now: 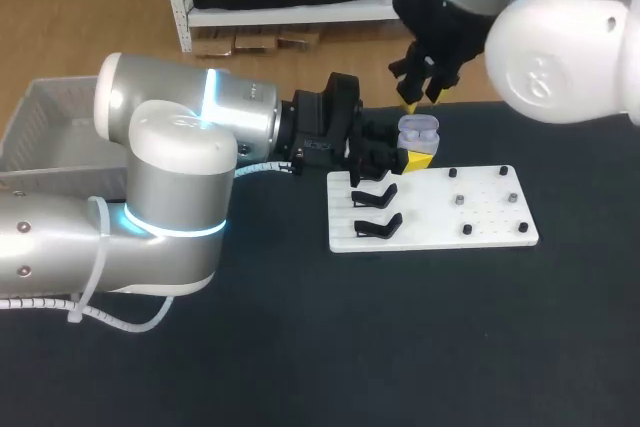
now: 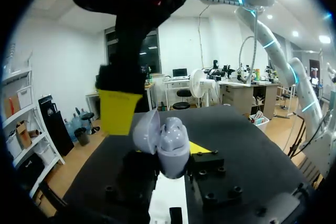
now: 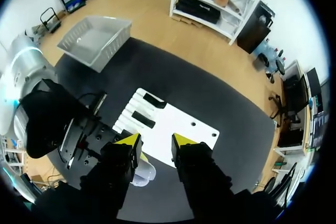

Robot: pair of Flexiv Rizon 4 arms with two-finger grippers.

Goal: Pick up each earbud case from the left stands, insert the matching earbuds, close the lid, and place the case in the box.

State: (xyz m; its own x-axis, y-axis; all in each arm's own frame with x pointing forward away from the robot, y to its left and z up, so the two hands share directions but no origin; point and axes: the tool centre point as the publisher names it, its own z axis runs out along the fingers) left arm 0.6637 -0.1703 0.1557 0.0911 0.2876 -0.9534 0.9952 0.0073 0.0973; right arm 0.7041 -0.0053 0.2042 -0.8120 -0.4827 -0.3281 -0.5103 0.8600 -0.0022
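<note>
Case (image 1: pixel 418 130), lavender, lid (image 2: pixel 146 129) hinged open: held over the middle of the white board's far edge. It is clamped from two sides in the left gripper (image 1: pixel 400 152), which comes in level from the left. Two earbuds sit inside.

Right gripper (image 3: pixel 156 142): fingers apart, nothing between them, pointing down from just above and behind the case. In its own wrist view the case lies under one finger rather than under the gap.

Lid: stands up on the side facing the right gripper, with one yellow finger (image 2: pixel 118 111) just beside its back, not clearly touching.

Judgement: the right arm is the free one and the nearer. Shutting the lid would call for a push from that finger across toward the case body.

Basket (image 1: pixel 40 122), grey: well apart, at the table's left.
</note>
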